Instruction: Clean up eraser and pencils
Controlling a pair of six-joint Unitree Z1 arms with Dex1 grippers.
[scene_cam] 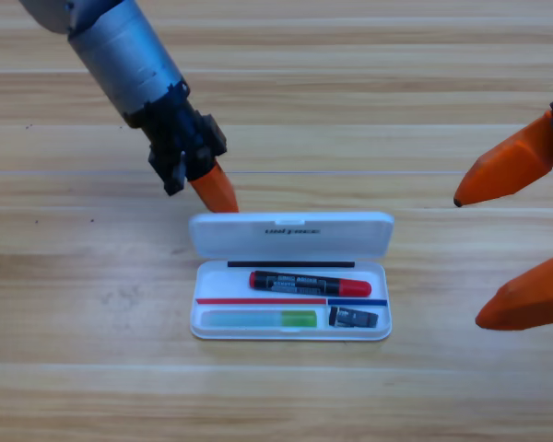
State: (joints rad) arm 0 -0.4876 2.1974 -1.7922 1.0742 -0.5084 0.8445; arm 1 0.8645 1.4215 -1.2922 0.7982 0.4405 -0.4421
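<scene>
The white case (290, 238) lies open mid-table, its lid folded back toward the far side. In the tray, the red-ended pencil with a black printed middle (310, 282) fills the upper slot. The pale blue and green pencil (261, 319) lies in the lower left slot. The small black eraser (354, 319) sits in the lower right slot. My left gripper (226, 203) points down at the lid's far left corner, its orange jaws together with nothing between them. At the right edge my right gripper (468, 261) waits, wide open and empty.
The left arm's grey tube (124, 46) slants in from the top left corner. Bare wooden table (92, 368) surrounds the case on all sides.
</scene>
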